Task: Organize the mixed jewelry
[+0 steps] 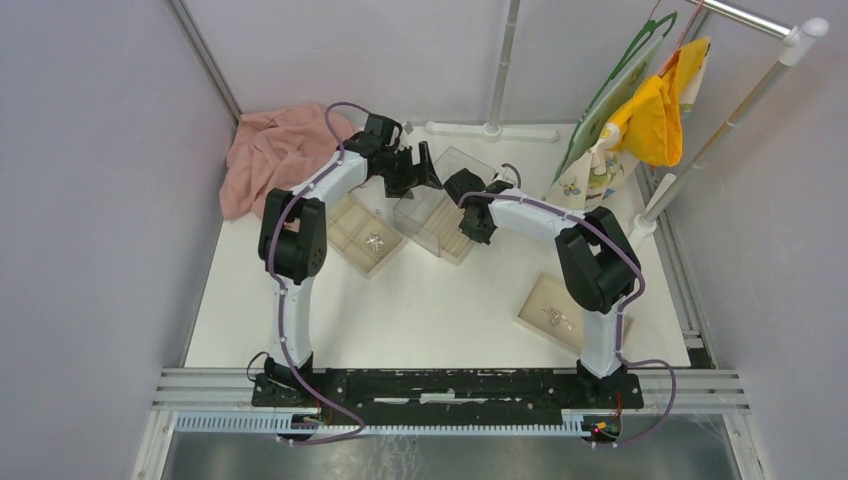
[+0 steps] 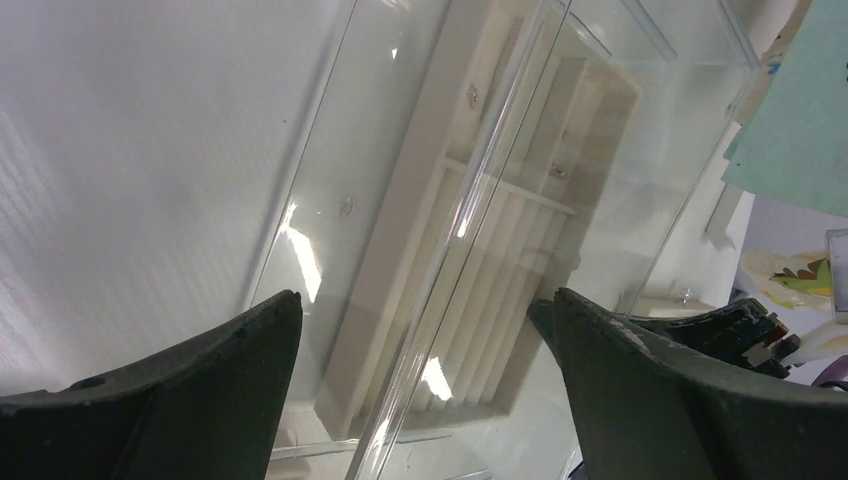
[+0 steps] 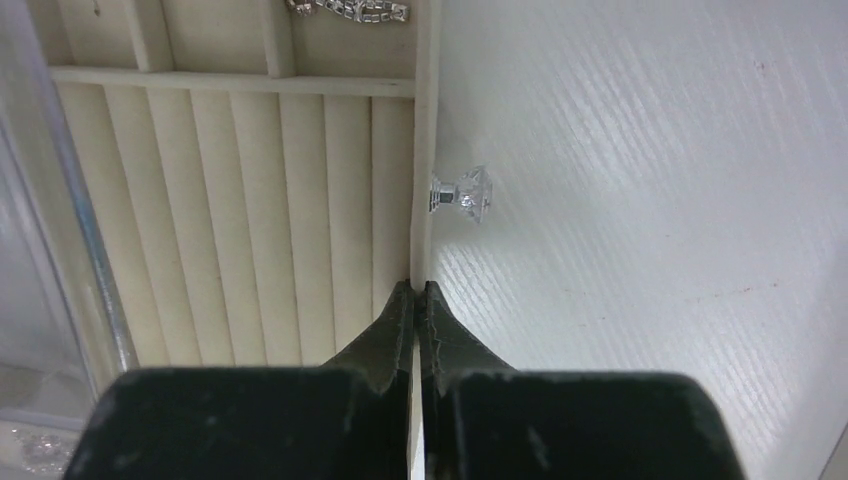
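Note:
The mixed jewelry shows as a silver heap (image 1: 375, 241) in a beige tray (image 1: 350, 222) left of centre, and as a second heap (image 1: 557, 318) in a beige tray (image 1: 535, 300) by the right arm's base. A silver chain (image 3: 350, 8) lies in a compartment of the ridged beige drawer tray (image 3: 240, 230). My right gripper (image 3: 418, 285) is shut, its tips meeting over that tray's right wall just below a crystal knob (image 3: 462, 192). My left gripper (image 2: 425, 295) hangs open, its fingers either side of the clear plastic box (image 2: 480, 180). Tiny studs (image 2: 347, 207) show through it.
A pink cloth (image 1: 275, 155) is bunched at the back left. A garment rack with yellow and patterned fabric (image 1: 640, 110) stands at the back right. The clear box (image 1: 430, 200) sits at the back centre between both grippers.

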You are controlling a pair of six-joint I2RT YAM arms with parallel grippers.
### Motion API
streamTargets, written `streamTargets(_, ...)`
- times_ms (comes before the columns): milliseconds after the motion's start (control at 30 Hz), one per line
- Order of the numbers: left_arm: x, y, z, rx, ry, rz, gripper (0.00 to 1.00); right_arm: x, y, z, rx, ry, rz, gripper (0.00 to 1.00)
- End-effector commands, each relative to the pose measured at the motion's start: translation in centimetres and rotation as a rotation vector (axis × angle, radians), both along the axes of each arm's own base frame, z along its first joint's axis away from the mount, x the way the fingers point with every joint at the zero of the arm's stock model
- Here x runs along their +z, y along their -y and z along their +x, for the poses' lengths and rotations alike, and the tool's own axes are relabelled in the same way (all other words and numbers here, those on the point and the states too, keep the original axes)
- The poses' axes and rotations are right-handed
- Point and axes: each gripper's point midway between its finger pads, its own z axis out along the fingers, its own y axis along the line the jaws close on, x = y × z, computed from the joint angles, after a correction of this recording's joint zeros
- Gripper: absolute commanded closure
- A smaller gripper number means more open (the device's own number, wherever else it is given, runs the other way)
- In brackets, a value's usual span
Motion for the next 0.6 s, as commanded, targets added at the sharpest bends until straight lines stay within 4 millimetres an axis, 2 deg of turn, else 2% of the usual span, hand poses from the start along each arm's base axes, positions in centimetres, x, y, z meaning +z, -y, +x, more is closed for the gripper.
streamTargets(0, 0.1, 1.1, 0.1, -0.028, 0.002, -0.025, 0.00, 2.9, -2.2, 3.0, 0.084, 0.124, 0.032, 1.00)
streamTargets(67, 0.3, 1.2, 0.2, -0.025, 0.008, -0.030, 0.00, 3.1, -2.6, 3.0, 0.159, 0.146, 0.039, 0.89)
streamTargets(200, 0.6, 1.2, 0.8, -0.019, 0.027, -0.030, 0.00, 4.1, -1.6, 1.9, 0.214, 0.243, 0.067, 0.59)
streamTargets(333, 0.7, 1.3, 0.9, -0.024, 0.025, -0.030, 0.00, 4.9, -0.7, 1.2, 0.315, 0.345, 0.052, 0.47)
streamTargets(467, 0.7, 1.5, 1.0, -0.022, 0.012, -0.036, 0.00, 5.6, 0.9, 0.6, 0.338, 0.368, 0.026, 0.47)
streamTargets(567, 0.5, 1.3, 1.4, -0.013, 0.021, -0.018, 0.00, 5.6, 2.5, 0.1, 0.311, 0.380, 0.037, 0.61)
